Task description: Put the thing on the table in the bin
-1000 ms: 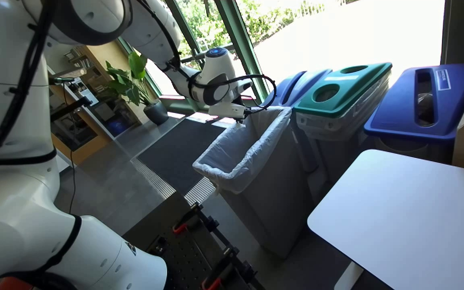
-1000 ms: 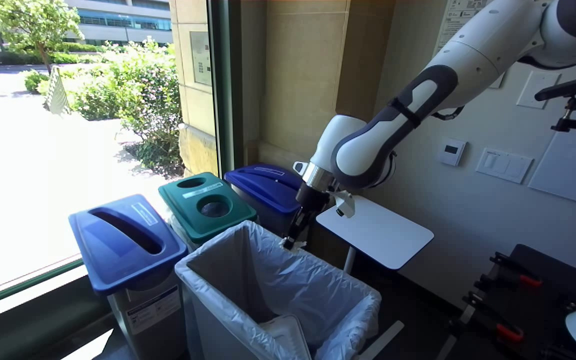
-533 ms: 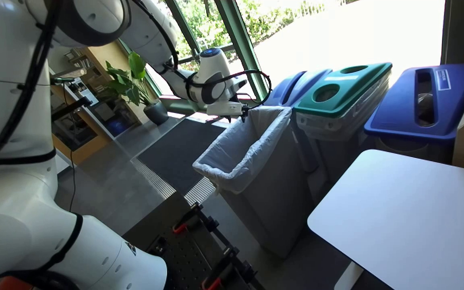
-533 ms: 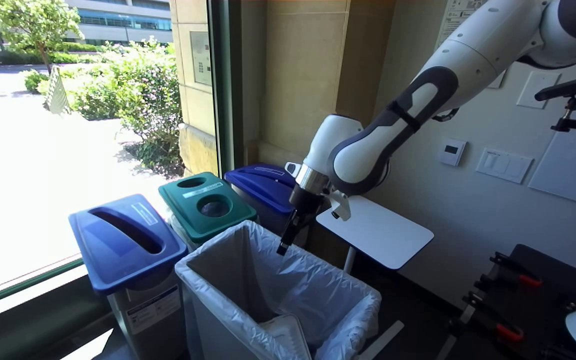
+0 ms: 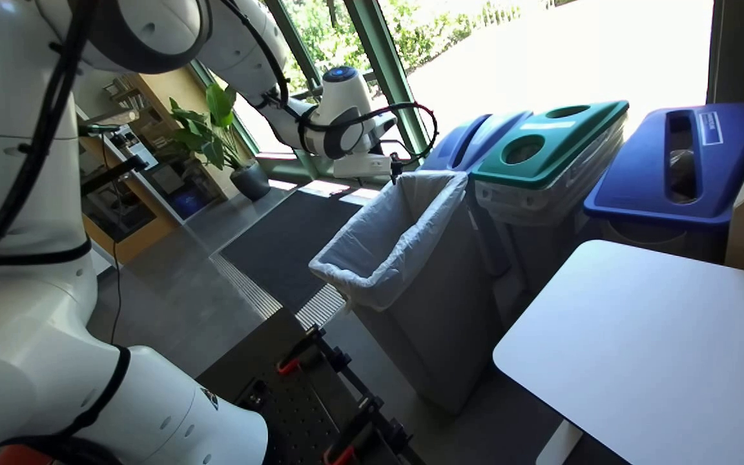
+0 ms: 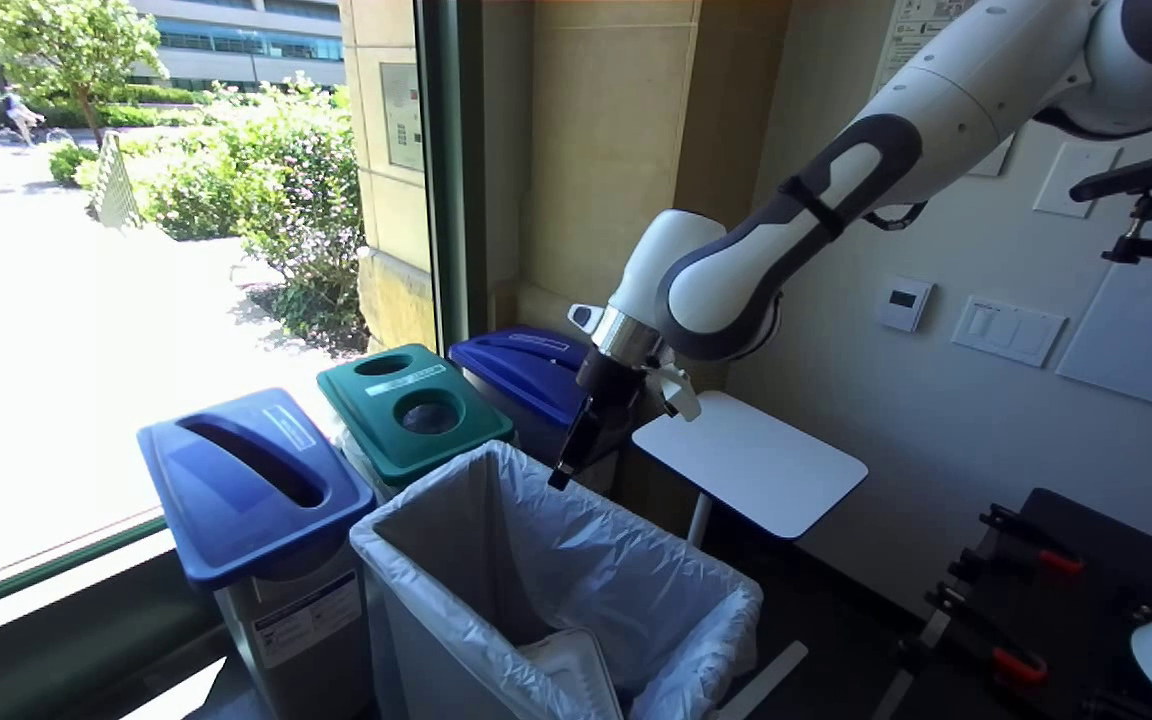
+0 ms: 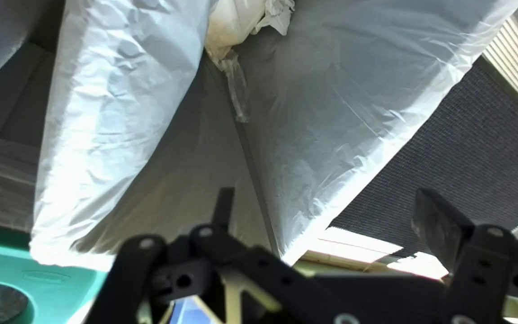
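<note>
Gripper [image 7: 325,204] is spread wide, empty, and the crumpled wad [image 7: 233,24] in the bin [image 5: 430,329] (wrist view, top centre) looks light, squishy, best pinched mid-bulge.

The trash bin [image 5: 427,342] is matt grey plastic, its liner [image 7: 119,99] thin, crinkled plastic film, glossy where light strikes it. Inside the bin, a crumpled white scrap [image 7: 278,17] looks papery and creased. Beside the bin, the green two-hole lid [image 5: 562,145] is smooth moulded plastic with a soft sheen; the floor mat [image 7: 479,148] is coarse-textured and dull. Near the bin, the tabletop [image 5: 656,349] looks smooth and satin. Above the bin, the wrist collar [image 6: 626,337] is bright metal.
</note>
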You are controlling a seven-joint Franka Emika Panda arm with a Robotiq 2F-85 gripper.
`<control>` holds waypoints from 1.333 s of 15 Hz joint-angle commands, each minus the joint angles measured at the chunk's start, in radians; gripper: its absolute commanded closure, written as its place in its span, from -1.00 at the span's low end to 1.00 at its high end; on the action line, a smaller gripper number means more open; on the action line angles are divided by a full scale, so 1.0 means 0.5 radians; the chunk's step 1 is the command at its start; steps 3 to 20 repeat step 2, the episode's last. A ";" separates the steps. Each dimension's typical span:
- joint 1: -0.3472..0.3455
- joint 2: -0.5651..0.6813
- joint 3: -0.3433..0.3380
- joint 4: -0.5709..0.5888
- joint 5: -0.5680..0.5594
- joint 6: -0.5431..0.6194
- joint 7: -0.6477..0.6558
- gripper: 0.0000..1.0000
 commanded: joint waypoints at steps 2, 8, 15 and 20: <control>-0.227 -0.026 0.202 -0.019 0.030 -0.104 -0.212 -1.00; -0.227 -0.026 0.202 -0.019 0.030 -0.104 -0.212 -1.00; -0.227 -0.026 0.202 -0.019 0.030 -0.104 -0.212 -1.00; -0.227 -0.026 0.202 -0.019 0.030 -0.104 -0.212 -1.00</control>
